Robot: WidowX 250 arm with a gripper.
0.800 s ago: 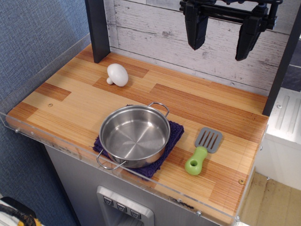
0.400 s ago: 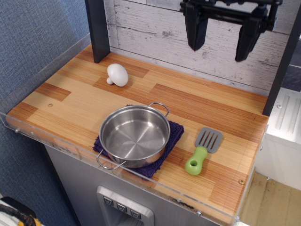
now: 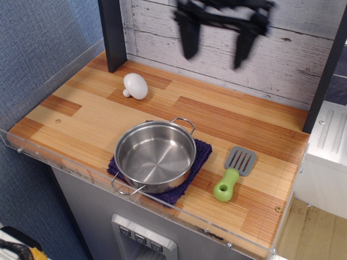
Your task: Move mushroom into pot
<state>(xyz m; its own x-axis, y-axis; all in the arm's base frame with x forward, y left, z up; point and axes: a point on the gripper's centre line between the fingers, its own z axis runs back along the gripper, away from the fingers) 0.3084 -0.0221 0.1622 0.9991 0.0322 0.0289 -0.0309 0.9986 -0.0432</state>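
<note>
Gripper (image 3: 216, 54) at top centre of frame, blurred, high above counter, fingers spread wide, holding nothing. Mushroom (image 3: 135, 86) lies on its side in upper left, on wooden counter (image 3: 81, 119), well apart from pot (image 3: 155, 156). Pot sits empty at lower centre on purple cloth (image 3: 200, 154).

Risks:
- smooth round cap likely to slip or roll if pinched off-centre
- descent too low jams fingers on wood
- release near rim bounces mushroom out
- carry path may clip wire handle

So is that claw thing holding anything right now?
No, nothing. The gripper hangs open and empty above the counter, and the mushroom lies untouched on the wood.
</note>
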